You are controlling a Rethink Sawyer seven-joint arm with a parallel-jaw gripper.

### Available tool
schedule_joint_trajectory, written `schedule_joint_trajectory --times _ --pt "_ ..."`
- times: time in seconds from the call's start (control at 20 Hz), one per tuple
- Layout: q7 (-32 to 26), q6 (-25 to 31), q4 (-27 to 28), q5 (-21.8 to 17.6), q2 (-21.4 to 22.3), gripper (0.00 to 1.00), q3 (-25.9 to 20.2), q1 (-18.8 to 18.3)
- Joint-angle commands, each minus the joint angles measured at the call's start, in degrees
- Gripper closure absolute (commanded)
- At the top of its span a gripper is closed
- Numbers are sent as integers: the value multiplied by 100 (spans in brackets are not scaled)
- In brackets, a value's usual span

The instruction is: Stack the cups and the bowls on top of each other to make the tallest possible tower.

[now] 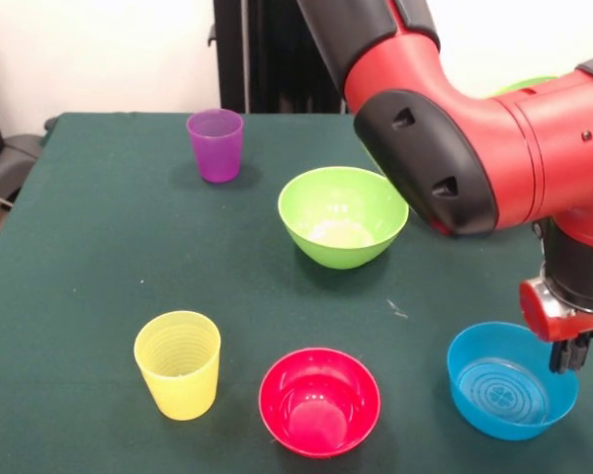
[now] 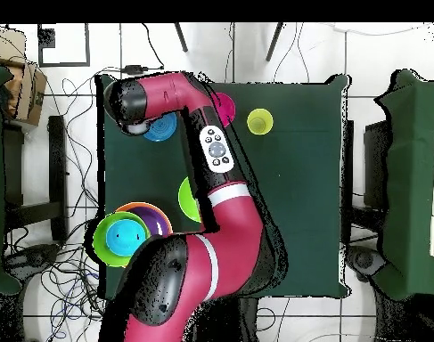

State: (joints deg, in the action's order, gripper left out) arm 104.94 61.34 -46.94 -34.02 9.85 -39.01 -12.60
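Note:
In the front view my gripper (image 1: 571, 353) hangs at the right rim of a blue bowl (image 1: 509, 380) at the front right; its state is unclear. A pink-red bowl (image 1: 319, 400) and a ribbed yellow cup (image 1: 178, 363) stand to its left. A lime green bowl (image 1: 343, 215) sits mid-table, and a purple cup (image 1: 215, 144) stands behind it. In the overhead view the tower stands at the lower left: an orange bowl (image 2: 131, 207), a purple bowl (image 2: 155, 216), and a green bowl (image 2: 106, 245) holding a blue bowl (image 2: 126, 234). The arm hides the purple cup there.
The overhead view also shows the blue bowl (image 2: 159, 130), the pink-red bowl (image 2: 225, 105), the yellow cup (image 2: 260, 121) and part of the green bowl (image 2: 188, 198). My arm (image 1: 445, 148) spans the table's right side in the front view. Cables and chairs surround the table.

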Motion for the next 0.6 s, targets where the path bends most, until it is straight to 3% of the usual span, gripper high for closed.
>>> schedule_joint_trajectory --times 0.05,0.6 --pt "-579 240 -773 -39 611 100 451 -50" --pt "-503 456 -1335 238 1167 100 546 -178"
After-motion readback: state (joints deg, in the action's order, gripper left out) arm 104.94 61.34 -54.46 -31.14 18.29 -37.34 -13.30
